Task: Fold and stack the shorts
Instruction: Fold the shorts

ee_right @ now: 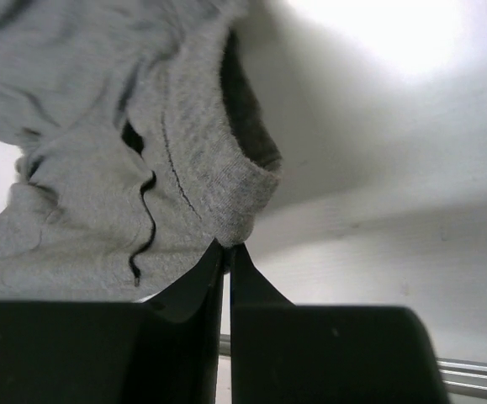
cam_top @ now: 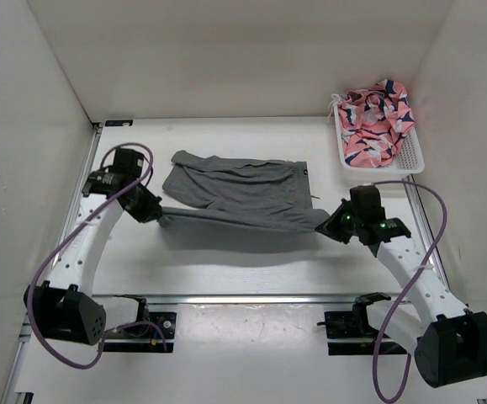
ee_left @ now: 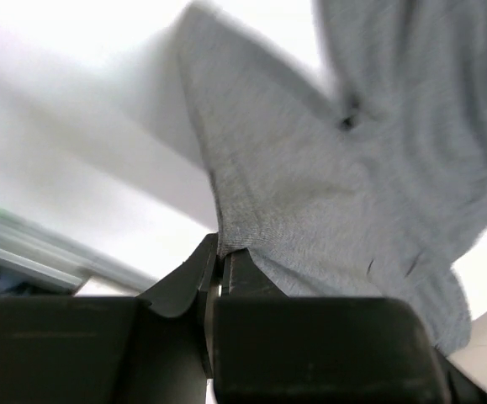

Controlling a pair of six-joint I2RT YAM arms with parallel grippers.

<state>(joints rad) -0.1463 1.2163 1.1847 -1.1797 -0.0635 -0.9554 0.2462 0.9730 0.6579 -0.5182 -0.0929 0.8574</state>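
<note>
The grey shorts (cam_top: pixel 239 194) are stretched across the middle of the table, their near edge lifted off the surface between my two grippers. My left gripper (cam_top: pixel 157 215) is shut on the left corner of the shorts (ee_left: pixel 310 202); its jaws pinch the hem. My right gripper (cam_top: pixel 325 225) is shut on the right corner of the shorts (ee_right: pixel 100 168), at the waistband, where a thin dark drawstring (ee_right: pixel 145 223) hangs. The far part of the shorts rests on the table.
A white basket (cam_top: pixel 410 158) at the back right holds crumpled pink patterned fabric (cam_top: pixel 376 118). White walls close the table on the left, back and right. A metal rail (cam_top: pixel 251 299) runs along the near edge, by the arm bases.
</note>
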